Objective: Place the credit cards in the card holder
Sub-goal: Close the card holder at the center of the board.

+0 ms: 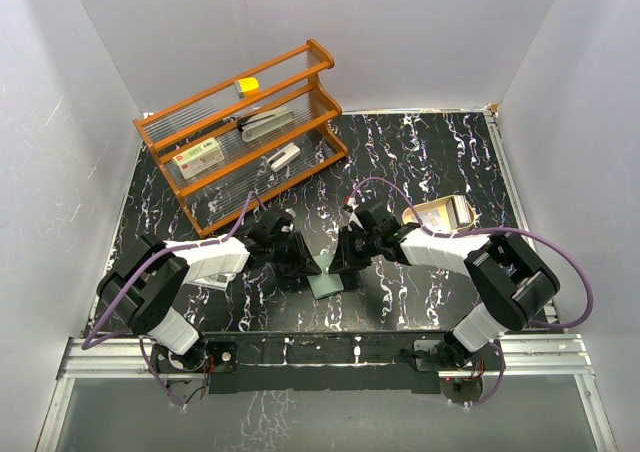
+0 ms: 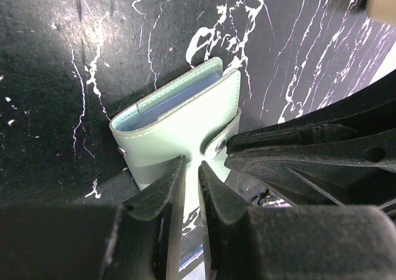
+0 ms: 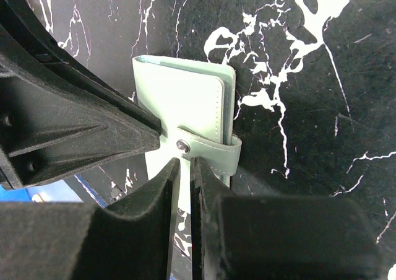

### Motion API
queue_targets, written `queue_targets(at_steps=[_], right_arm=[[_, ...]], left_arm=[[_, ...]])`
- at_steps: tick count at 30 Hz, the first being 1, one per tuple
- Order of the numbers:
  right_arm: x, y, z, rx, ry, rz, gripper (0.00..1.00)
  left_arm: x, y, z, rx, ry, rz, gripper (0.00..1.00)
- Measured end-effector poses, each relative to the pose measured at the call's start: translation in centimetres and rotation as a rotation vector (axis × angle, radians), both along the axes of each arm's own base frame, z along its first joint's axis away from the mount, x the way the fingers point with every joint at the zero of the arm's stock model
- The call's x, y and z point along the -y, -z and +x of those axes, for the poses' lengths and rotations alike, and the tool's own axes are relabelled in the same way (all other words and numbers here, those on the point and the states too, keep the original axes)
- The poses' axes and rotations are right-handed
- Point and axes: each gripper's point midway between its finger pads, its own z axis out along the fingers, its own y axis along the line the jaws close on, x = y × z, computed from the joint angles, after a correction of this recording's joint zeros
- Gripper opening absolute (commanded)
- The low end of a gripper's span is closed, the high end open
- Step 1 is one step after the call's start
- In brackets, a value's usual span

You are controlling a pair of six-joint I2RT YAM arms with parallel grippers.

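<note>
Top view: you look down from high behind near edge of black white-veined marble table [image 1: 430, 152], far enough to take in whole top. Left wrist view: close, low, facing pale mint-green folding card holder [image 2: 179, 131]. Right wrist view: equally close, from opposite side. All three share that holder.

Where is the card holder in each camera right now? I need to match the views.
Top external: card holder low, near centre.
Left wrist: mid-frame, snap at its right.
Right wrist: left of centre, snap near its bottom.
Shared landmark: the black white-veined table around it.
</note>
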Motion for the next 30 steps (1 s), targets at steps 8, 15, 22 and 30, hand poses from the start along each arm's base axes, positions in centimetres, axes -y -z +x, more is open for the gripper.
queue_targets(at_steps=[8, 15, 22, 30], right_arm=[[0.0, -0.3, 0.1, -0.001, -0.011, -0.013, 0.11], [0.1, -1.8, 1.2, 0.038, 0.002, -0.046, 0.11], [0.2, -2.0, 1.6, 0.05, 0.007, -0.057, 0.11], [0.3, -1.0, 0.5, 0.007, 0.005, -0.045, 0.11]], left_arm=[[0.0, 0.0, 0.0, 0.0, 0.0, 0.0, 0.14], [-0.1, 0.0, -0.1, 0.003, 0.0, -0.002, 0.14], [-0.2, 0.0, -0.2, 0.001, 0.0, -0.001, 0.14], [-0.1, 0.0, -0.2, 0.001, 0.0, -0.002, 0.15]])
